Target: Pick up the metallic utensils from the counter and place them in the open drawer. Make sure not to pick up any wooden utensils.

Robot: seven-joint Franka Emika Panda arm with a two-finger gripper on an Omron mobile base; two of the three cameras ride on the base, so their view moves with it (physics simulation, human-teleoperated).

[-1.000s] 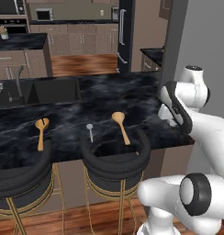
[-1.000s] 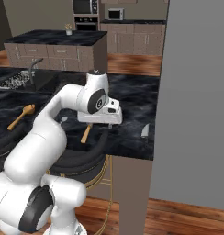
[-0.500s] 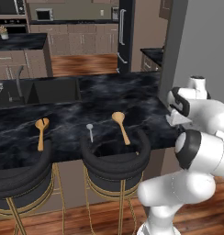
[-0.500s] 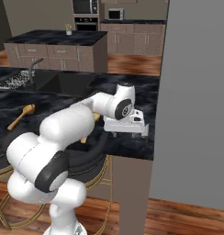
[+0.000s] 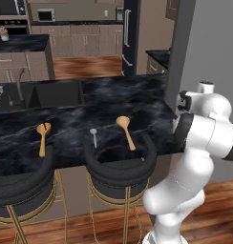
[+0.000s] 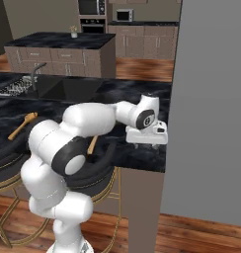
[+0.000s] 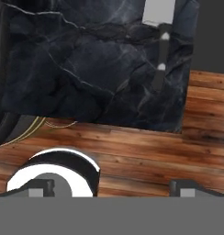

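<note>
**A:** Reading from left to right along the tabletop (image 5: pixel 113 102), what lies there?

**B:** Furthest left is a wooden spoon (image 5: pixel 42 137). Next comes the small silver utensil (image 5: pixel 94 136), then a second wooden spoon (image 5: pixel 125 129). At the right end, seen from my hand, lies the knife (image 7: pixel 159 43), its dark handle toward the tabletop's edge.

**A:** And your tool?

**B:** My tool (image 6: pixel 146 145) hangs above that right end with its jaws spread as wide as they go. It holds nothing.

**A:** What could go wrong?

**B:** The knife sits close to the edge, with wooden floor (image 7: pixel 132 156) below. If I come down off-centre, a finger may push it over the side. It also lies flat, so a shallow grip may slip off the handle. Later, the silver utensil rests between both spoons, and wide jaws could catch wood. I cannot see the open drawer from here.
</note>
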